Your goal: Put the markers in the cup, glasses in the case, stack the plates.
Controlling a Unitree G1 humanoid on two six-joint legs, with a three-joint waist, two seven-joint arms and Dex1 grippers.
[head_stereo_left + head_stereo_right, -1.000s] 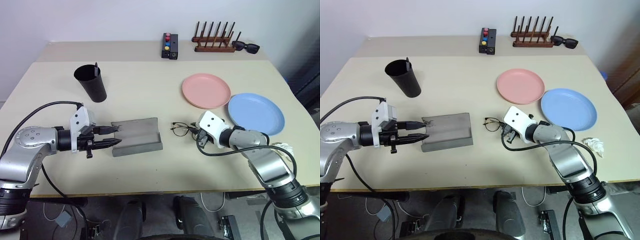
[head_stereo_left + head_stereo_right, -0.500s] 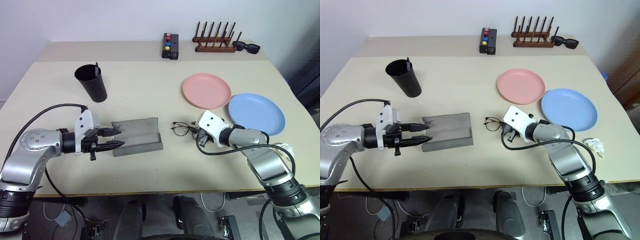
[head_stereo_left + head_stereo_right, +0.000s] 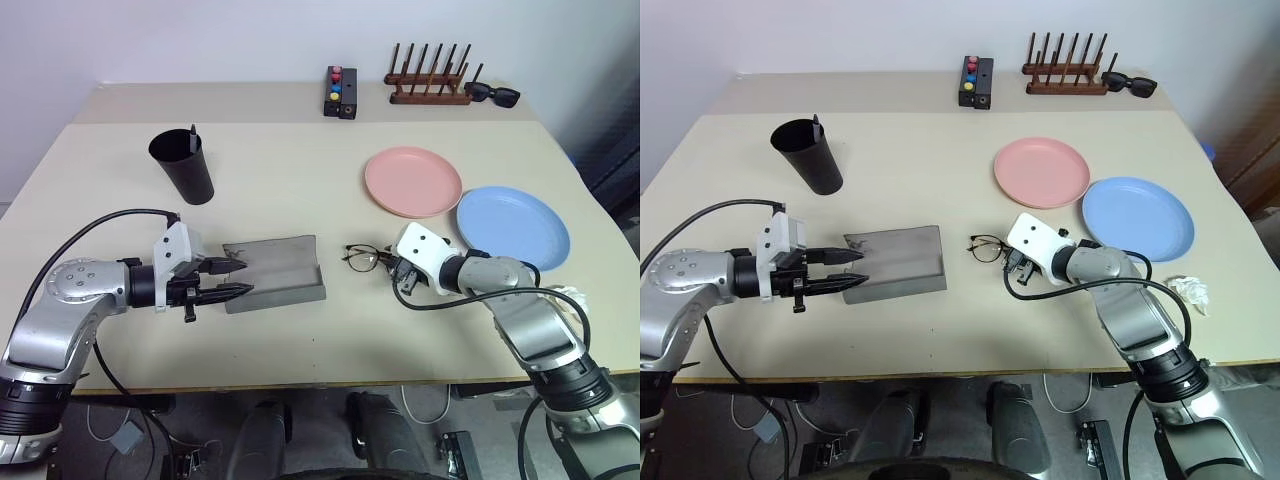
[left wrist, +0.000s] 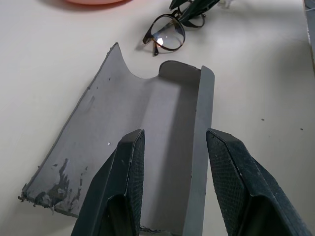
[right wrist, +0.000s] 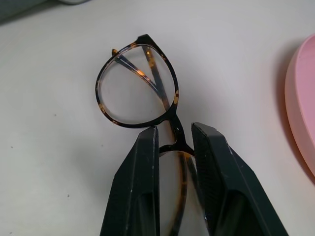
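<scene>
Head views: the table (image 3: 300, 180) is wide and mostly bare down the middle. The case (image 3: 272, 272) lies open and flat near the front edge, left of centre. The left gripper (image 3: 233, 278) has its jaws apart at the case's left end. The glasses (image 3: 362, 257) lie just right of the case with bare tabletop between them. The right gripper (image 3: 395, 270) sits at the glasses' right side. The cup (image 3: 182, 166) stands upright well behind the case with one marker (image 3: 192, 135) poking above its rim. The pink plate (image 3: 412, 181) and blue plate (image 3: 512, 225) lie side by side on the right, rims almost touching, the blue one close to the table's right edge. A wooden rack (image 3: 428, 78), black sunglasses (image 3: 491, 94) and a small button box (image 3: 340, 92) line the far edge.

Left wrist view: the two fingers (image 4: 123, 182) straddle the case's raised long wall (image 4: 203, 142), not closed on it. The flat lid's worn corner (image 4: 49, 194) lies on the table.

Right wrist view: the jaws are closed to a narrow gap on the bridge of the glasses (image 5: 172, 129); one lens (image 5: 135, 88) lies beyond the fingertips. The pink plate's rim (image 5: 300, 98) is nearby.
</scene>
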